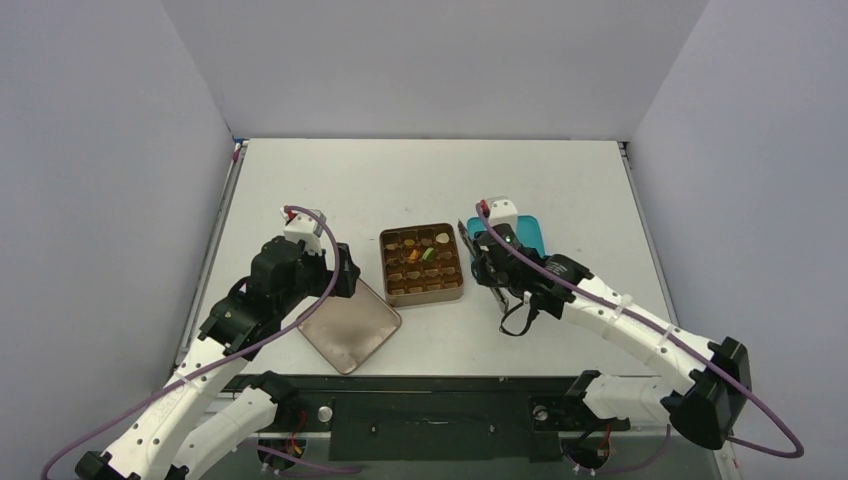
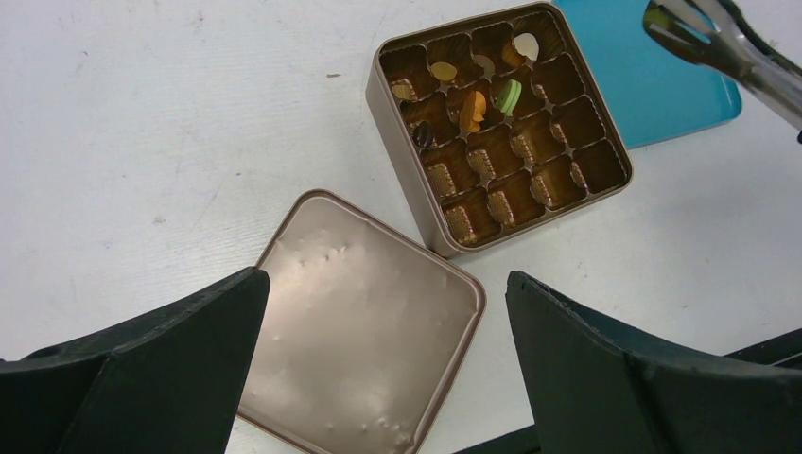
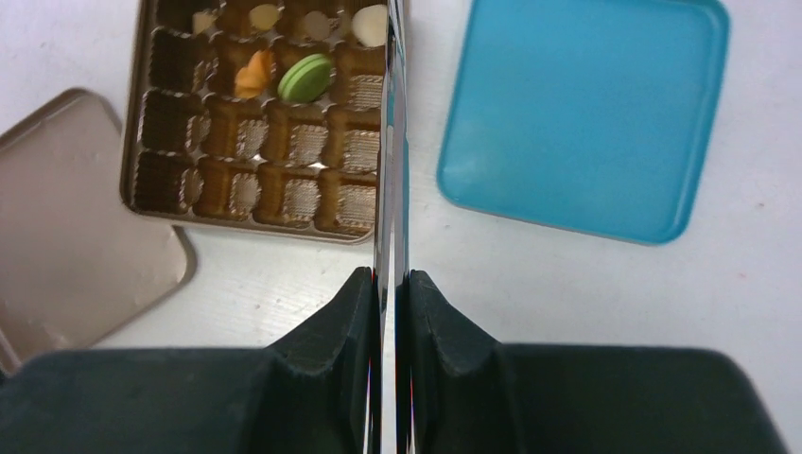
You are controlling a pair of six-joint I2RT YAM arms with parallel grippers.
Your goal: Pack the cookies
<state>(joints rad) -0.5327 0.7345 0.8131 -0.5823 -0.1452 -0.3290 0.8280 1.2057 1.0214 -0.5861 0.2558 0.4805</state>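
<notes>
The cookies (image 2: 443, 71) are tiny and light. I think they are dry and crumbly, so a hard squeeze could snap one. They look smooth and round too, so one could slip out and roll away. The best place to take one is across its middle, by its two thin edges, with a soft pinch. All the ones I can see sit in the far rows of the gold tin (image 2: 407, 175), each in its own little cup. A green one (image 2: 509, 95) and an orange one (image 2: 473, 109) are side by side, some pale ones (image 2: 526, 45) are behind them, and a dark one (image 2: 423, 137) is near the tin's wall. The near rows of cups have no cookies in them. I see none on the blue tray (image 3: 586, 113) just beside the tin, and none on the table (image 2: 142, 113). My right hand (image 3: 388, 279) is squeezed tight on the long metal tweezers (image 3: 390, 142), and they point out along the tin's right edge. Seen from my other wrist, their tips are a little apart with nothing between them. My left hand (image 2: 388, 276) is wide open and holds nothing. It hangs above the tin's lid (image 2: 369, 359), which lies flat on the table just beside the tin's near corner.
</notes>
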